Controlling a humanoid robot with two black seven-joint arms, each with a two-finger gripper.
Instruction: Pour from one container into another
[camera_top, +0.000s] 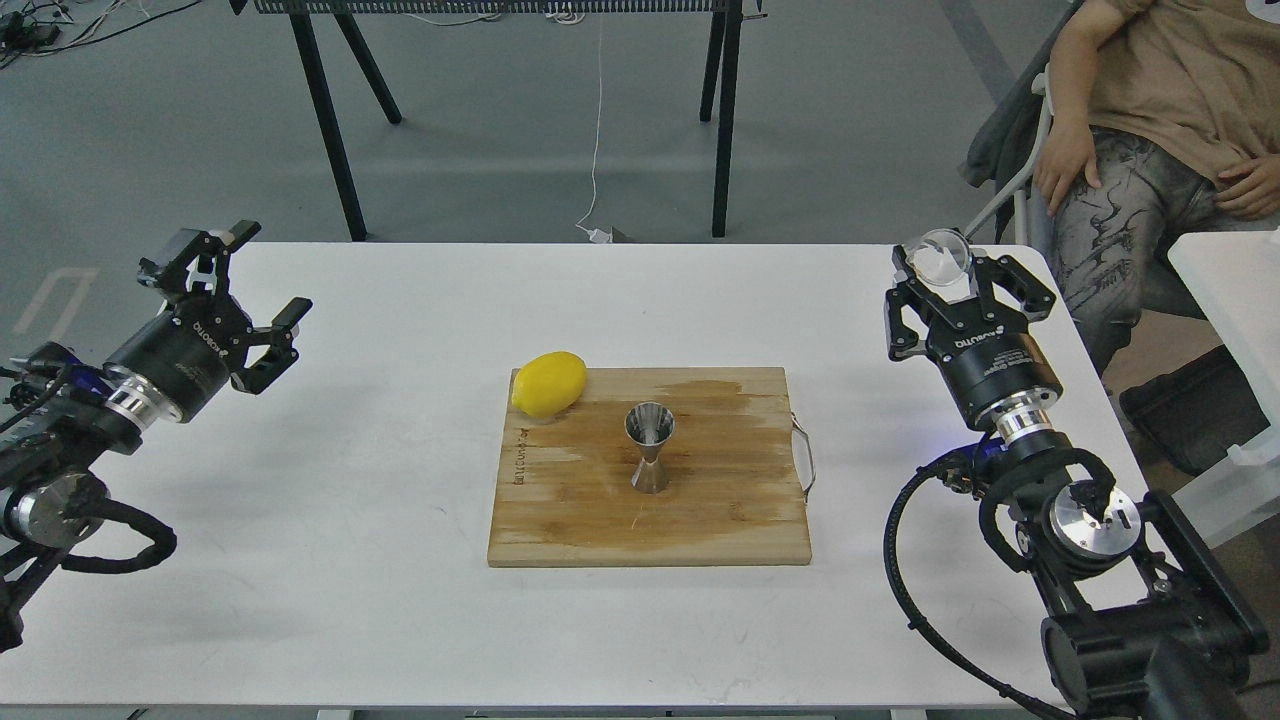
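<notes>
Right now my left gripper (243, 290) hangs over the worktop's (380, 600) left side, fingers apart, holding nothing. Mid-worktop, the cutting board (700, 520) carries a lemon (549, 383) at its far-left corner and the steel jigger (649, 448), upright, near its centre. My right gripper (960, 275) is clamped on the clear glass cup (945, 256) at the far right. So the jigger lies left of and nearer to me than the cup, well apart; the right arm must carry it inward.

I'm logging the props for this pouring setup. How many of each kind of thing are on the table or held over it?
Lemon: 1
Steel jigger: 1
Glass cup, held in the right gripper: 1
Wooden cutting board: 1
Total: 4
</notes>
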